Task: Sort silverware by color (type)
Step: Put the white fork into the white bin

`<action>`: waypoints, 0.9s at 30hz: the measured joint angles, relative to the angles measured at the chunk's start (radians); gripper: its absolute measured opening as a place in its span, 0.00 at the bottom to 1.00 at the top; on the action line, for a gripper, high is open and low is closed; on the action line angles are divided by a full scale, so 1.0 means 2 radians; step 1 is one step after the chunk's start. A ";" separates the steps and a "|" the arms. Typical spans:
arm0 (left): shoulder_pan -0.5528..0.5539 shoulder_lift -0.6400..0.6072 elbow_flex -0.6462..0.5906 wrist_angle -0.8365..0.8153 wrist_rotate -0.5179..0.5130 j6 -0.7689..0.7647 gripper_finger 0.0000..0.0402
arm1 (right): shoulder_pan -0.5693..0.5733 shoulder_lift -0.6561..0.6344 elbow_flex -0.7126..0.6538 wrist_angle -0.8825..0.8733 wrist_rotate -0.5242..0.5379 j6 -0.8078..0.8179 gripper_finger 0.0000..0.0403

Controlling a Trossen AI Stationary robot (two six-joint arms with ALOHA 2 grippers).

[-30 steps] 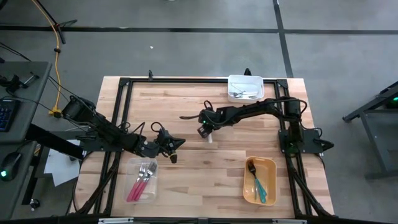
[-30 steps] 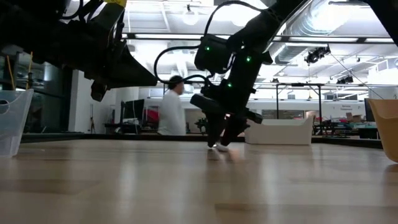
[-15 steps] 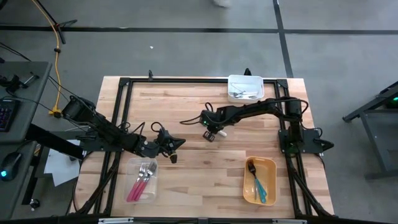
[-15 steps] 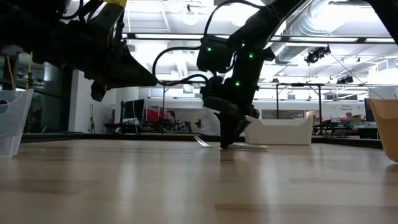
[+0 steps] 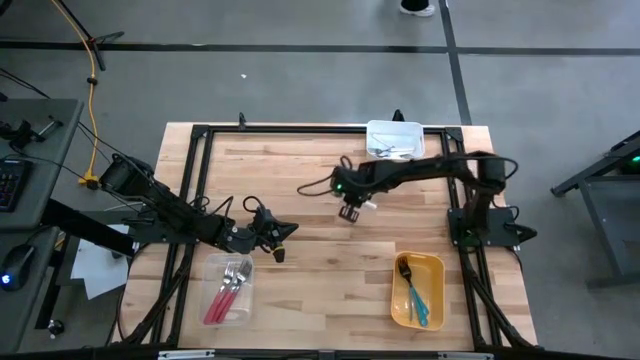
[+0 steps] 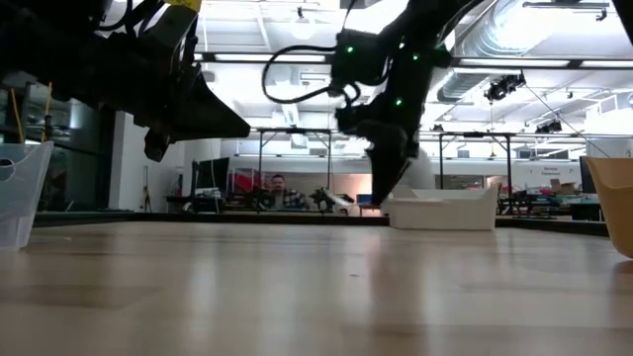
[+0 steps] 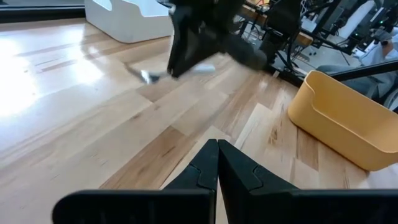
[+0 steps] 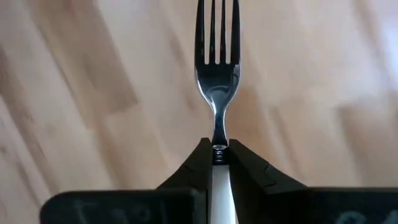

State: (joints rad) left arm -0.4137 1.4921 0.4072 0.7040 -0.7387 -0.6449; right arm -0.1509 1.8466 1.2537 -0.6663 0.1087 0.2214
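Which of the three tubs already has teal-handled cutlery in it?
The yellow tub near the right arm's base; the white tub holds silver pieces, the clear tub pink-handled ones.

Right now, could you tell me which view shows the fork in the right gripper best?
The right wrist view: the fork fills it, tines and neck sharp, white handle clamped in the right gripper. The left wrist view shows it small and blurred, the high view only a speck, and the low view hardly anything.

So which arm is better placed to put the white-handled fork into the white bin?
The right. Its gripper is shut on the fork and hangs close to the white bin. The left gripper is shut, empty, beside the clear bin.
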 joint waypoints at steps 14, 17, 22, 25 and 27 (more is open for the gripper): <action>0.000 0.000 0.000 0.000 0.000 0.010 0.00 | -0.182 -0.129 0.000 -0.096 0.071 -0.138 0.06; 0.001 0.000 0.000 0.000 0.000 0.010 0.00 | -0.238 -0.132 0.000 -0.090 0.064 -0.204 0.07; 0.006 0.000 0.000 0.001 0.000 0.010 0.00 | -0.314 -0.103 -0.007 -0.054 0.030 -0.276 0.07; 0.007 0.000 0.000 0.001 0.000 0.010 0.00 | -0.340 -0.086 -0.016 -0.050 0.023 -0.300 0.07; 0.007 0.000 0.000 0.001 0.000 0.009 0.00 | -0.351 -0.081 -0.026 -0.039 0.019 -0.309 0.07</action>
State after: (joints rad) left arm -0.3996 1.4921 0.4072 0.7052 -0.7379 -0.6267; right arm -0.8530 1.6843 1.2023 -0.7438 0.1470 -0.3974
